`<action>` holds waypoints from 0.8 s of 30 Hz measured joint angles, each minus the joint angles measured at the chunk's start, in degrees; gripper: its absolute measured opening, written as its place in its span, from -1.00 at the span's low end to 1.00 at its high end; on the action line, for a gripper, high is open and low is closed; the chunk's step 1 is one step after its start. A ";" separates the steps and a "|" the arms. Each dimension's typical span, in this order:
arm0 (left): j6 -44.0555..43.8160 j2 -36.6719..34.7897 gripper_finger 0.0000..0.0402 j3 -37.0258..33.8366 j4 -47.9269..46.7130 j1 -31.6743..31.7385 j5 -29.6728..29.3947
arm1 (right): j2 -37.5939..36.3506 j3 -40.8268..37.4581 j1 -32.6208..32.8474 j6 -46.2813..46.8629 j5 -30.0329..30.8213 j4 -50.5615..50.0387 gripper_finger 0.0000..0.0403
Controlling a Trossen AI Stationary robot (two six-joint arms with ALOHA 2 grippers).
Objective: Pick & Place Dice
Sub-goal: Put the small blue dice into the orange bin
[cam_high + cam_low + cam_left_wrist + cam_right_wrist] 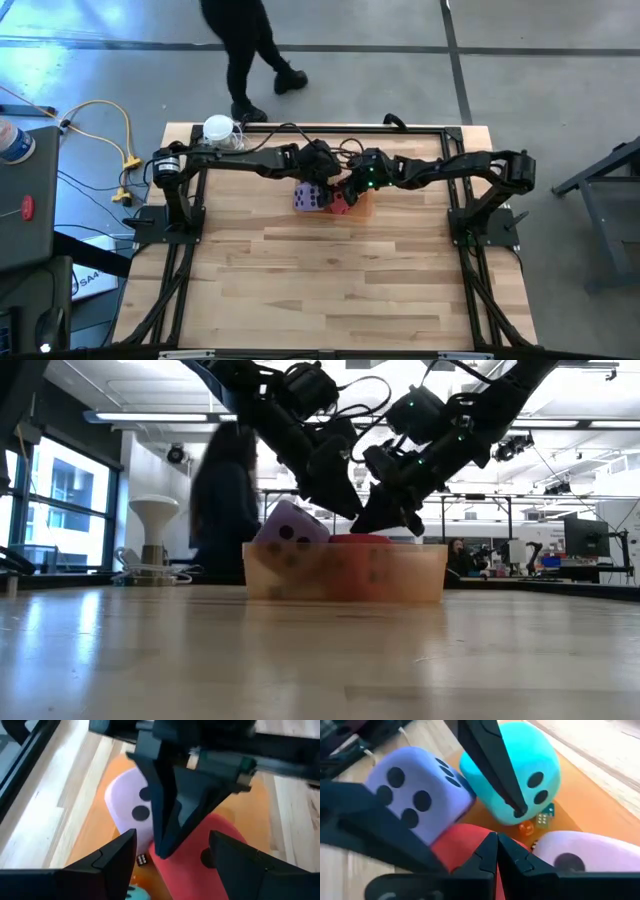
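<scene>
Four soft dice sit packed in the translucent orange tray (345, 572) (358, 203): purple (415, 795) (306, 197), teal (520, 777), red (462, 847) (215, 850) and pale pink (580, 855). The purple die (290, 525) sticks up over the tray's rim. A few tiny dice (542, 817) lie on the tray floor. My left gripper (175, 865) hangs open over the tray, one finger (495, 765) in front of the teal die. My right gripper (497, 847) is shut and points down between the left fingers, with its tips (165, 847) at the red die's edge. My right gripper comes from above, slanting down, with its shut fingertips (490, 845) at the red die's upper face (465, 852), beside the pale pink die. I cannot tell whether they touch it. My left gripper's fingers stand apart over the dice. I cannot tell whether one touches the teal die.
A white device with a round top (220, 130) (152, 520) stands at the table's far left corner. A person in dark clothes (250, 50) (225, 500) walks beyond the far edge. The two arms cross closely above the tray. The table's near half (330, 290) is bare wood.
</scene>
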 joint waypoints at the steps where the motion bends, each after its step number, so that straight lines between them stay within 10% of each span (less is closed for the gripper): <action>1: -0.02 -0.43 0.20 0.00 -0.57 0.00 -0.04 | 0.00 0.00 0.17 -0.08 0.00 0.10 -0.99; 10: 0.30 -7.85 0.20 0.02 -6.24 0.15 -0.29 | -4.75 -0.05 1.46 -3.22 -2.40 2.16 -0.99; 24: -11.02 -24.98 0.20 -10.76 -41.78 8.26 -4.77 | -13.82 0.00 6.86 -5.77 -1.00 0.48 -0.99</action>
